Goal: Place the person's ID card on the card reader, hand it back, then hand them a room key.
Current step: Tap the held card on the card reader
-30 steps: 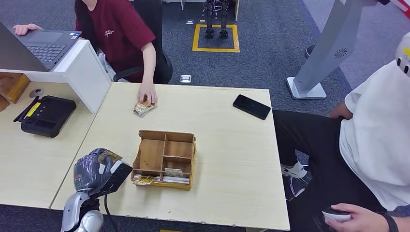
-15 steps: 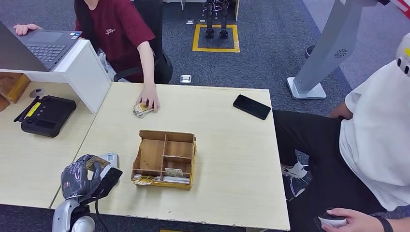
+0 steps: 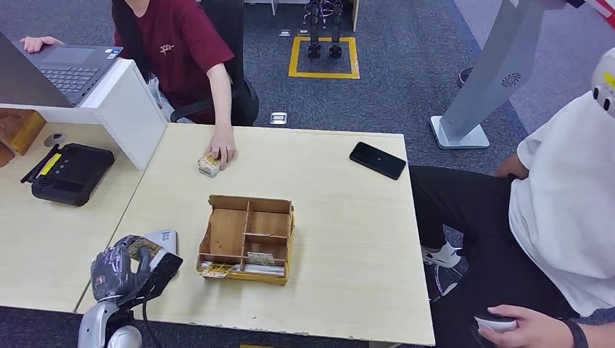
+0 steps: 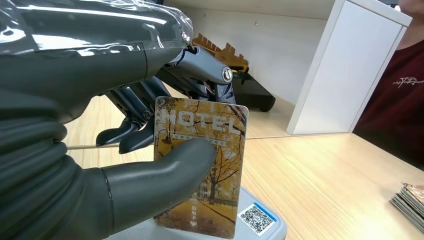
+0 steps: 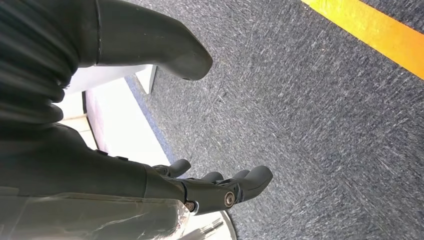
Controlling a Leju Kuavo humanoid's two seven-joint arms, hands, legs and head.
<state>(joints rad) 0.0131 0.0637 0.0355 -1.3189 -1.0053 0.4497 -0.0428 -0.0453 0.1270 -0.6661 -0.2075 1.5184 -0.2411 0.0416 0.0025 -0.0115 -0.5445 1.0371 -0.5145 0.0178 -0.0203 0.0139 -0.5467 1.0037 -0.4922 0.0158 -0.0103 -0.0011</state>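
Hotel key card (image 4: 200,165), golden with an autumn-tree print and "HOTEL" lettering, pinched upright between thick grey thumb and dark fingers (image 4: 127,132) of left hand (image 3: 127,264), just above white card reader with a blue-edged QR label (image 4: 255,220); touching the reader or not, hard to tell. Left hand low at near-left corner of pale wooden table (image 3: 348,239), beside open wooden compartment tray (image 3: 246,238) holding a few cards along its front. Right hand (image 5: 200,187) hanging over grey carpet, fingers loosely apart, grasping nothing. Across the table, person in maroon shirt (image 3: 178,51), hand (image 3: 221,148) resting on small stack of cards (image 3: 209,165). Black phone (image 3: 377,159) flat near far right edge; black device with yellow stripe (image 3: 69,172) on adjoining desk.
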